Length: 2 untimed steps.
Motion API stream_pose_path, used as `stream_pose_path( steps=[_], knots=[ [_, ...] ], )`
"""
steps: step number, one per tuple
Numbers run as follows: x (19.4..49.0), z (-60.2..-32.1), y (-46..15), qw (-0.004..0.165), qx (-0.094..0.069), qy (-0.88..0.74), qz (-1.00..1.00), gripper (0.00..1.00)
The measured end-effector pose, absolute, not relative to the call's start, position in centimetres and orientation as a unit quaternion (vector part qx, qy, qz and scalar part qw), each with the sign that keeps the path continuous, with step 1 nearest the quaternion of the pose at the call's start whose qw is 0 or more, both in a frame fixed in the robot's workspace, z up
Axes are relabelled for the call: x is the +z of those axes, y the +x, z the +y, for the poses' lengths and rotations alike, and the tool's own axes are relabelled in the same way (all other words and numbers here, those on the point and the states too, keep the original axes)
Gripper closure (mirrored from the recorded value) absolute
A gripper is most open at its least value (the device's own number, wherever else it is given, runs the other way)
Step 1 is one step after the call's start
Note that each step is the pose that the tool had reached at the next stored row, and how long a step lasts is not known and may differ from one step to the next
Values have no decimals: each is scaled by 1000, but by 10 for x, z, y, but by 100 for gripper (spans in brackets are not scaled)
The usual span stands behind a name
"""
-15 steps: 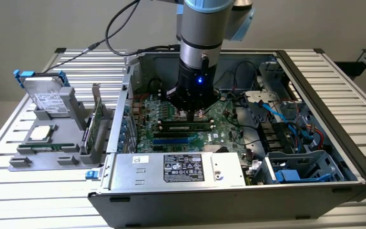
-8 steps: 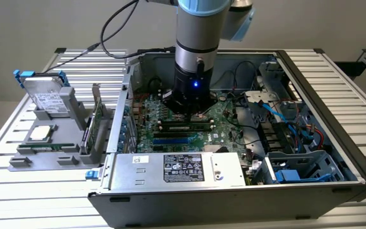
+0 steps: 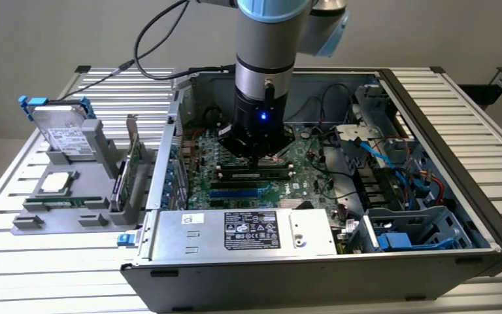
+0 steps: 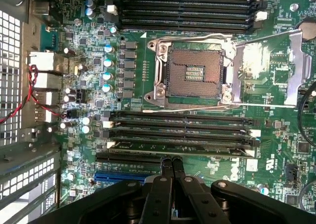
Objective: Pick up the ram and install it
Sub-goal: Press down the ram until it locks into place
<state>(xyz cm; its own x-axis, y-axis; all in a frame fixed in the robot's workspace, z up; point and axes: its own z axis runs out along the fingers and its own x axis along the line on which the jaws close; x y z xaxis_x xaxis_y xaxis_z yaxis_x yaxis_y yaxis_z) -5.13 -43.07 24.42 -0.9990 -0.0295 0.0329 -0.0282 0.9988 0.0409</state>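
Observation:
The ram (image 4: 197,146), a thin green stick, sits in the black slot nearest my fingertips on the motherboard (image 4: 276,155). In the exterior view it lies among the slots (image 3: 253,173) just under the tool. My gripper (image 4: 172,161) is shut, its two fingers pressed together with nothing between them. The tips are right at the ram's long edge, and I cannot tell whether they touch it. In the exterior view my gripper (image 3: 260,160) points straight down into the open computer case (image 3: 443,124).
The open processor socket (image 4: 195,73) lies beyond the slots, with another bank of slots (image 4: 187,9) past it. Blue expansion slots (image 4: 123,175) are beside my fingers. A power supply (image 3: 242,229), cables and drive cages (image 3: 408,229) crowd the case. A grey holder (image 3: 68,196) outside holds a drive, a card and a chip.

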Motion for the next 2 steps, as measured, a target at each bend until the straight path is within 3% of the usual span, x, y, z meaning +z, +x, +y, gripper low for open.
stream_pose_path(
  steps=[2],
  knots=[
    [244, -431, -51, 17, -20, 14, -1000, 90]
  ],
)
